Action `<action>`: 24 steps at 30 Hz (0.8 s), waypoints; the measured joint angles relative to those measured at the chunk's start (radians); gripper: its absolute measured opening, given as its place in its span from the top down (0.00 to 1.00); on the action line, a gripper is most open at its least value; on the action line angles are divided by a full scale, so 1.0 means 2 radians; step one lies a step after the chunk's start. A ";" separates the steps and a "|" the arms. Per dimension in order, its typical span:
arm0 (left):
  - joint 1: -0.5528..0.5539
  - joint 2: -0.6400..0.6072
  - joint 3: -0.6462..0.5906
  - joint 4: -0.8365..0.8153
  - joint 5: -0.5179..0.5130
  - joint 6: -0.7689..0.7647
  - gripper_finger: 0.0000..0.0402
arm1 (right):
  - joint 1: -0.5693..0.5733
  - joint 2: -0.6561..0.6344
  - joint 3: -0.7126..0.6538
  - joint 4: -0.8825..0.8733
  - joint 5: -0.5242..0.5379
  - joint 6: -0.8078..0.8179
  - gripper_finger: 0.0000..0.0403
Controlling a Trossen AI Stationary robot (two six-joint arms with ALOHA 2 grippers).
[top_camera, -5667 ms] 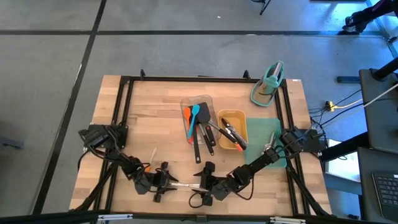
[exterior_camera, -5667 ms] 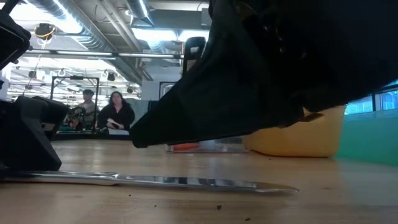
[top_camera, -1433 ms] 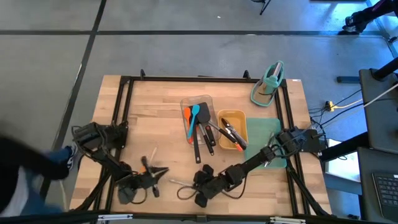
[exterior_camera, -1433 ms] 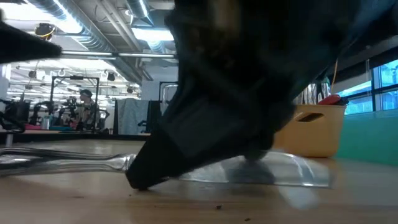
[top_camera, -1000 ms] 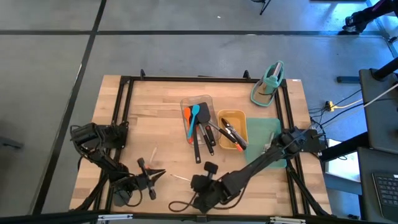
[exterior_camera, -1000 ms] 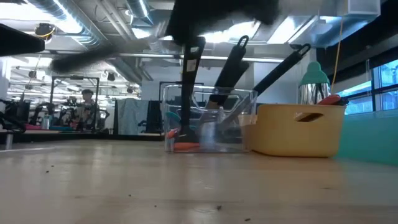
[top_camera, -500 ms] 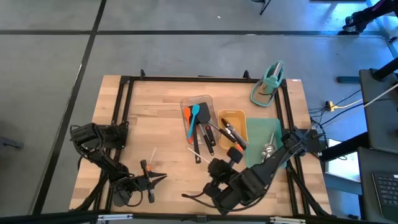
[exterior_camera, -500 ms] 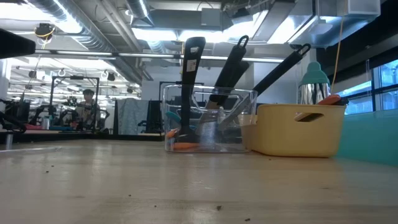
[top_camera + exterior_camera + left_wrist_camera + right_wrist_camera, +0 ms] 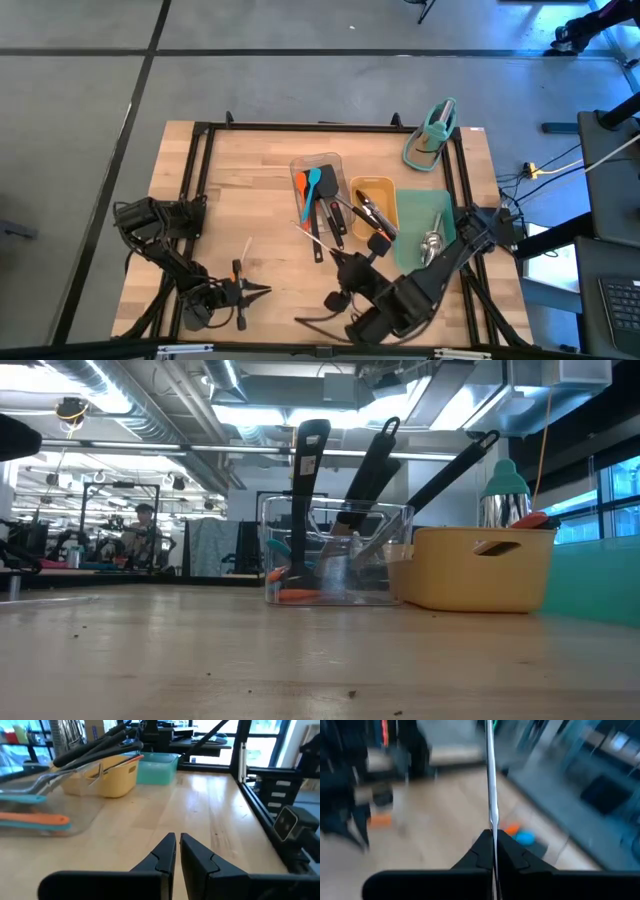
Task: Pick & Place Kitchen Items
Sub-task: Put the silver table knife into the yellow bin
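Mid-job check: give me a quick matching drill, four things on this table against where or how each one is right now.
Things:
1. yellow tray
2. steel utensil
3. left gripper
4. orange spatula

States:
A. nearly shut, near the table's front edge
B. clamped in the right gripper
C. lying in the clear tray
D. between the clear tray and the teal tray

Pairs: 1-D, 2-B, 3-A, 4-C

Steel utensil lifted off the table

My right gripper [image 9: 340,262] has carried the thin steel utensil [image 9: 491,785] from the front edge up toward the clear tray [image 9: 318,190]; left gripper [image 9: 262,291] backed away.
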 joint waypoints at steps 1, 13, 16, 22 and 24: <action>0.000 0.000 0.000 0.000 0.000 -0.008 0.95 | 0.005 0.000 0.000 0.013 0.031 -0.007 0.99; 0.032 0.000 0.012 0.155 -0.008 0.053 0.95 | 0.047 -0.003 0.000 0.187 0.231 -0.112 0.99; 0.056 0.000 0.039 0.166 0.044 0.095 0.95 | 0.045 -0.001 0.000 0.264 0.228 -0.182 0.99; 0.090 0.000 0.102 0.135 0.217 0.147 0.95 | 0.062 0.012 0.000 0.539 0.134 -0.437 0.99; 0.093 0.000 0.117 0.133 0.263 0.158 0.95 | 0.071 0.020 0.000 0.643 0.092 -0.532 0.99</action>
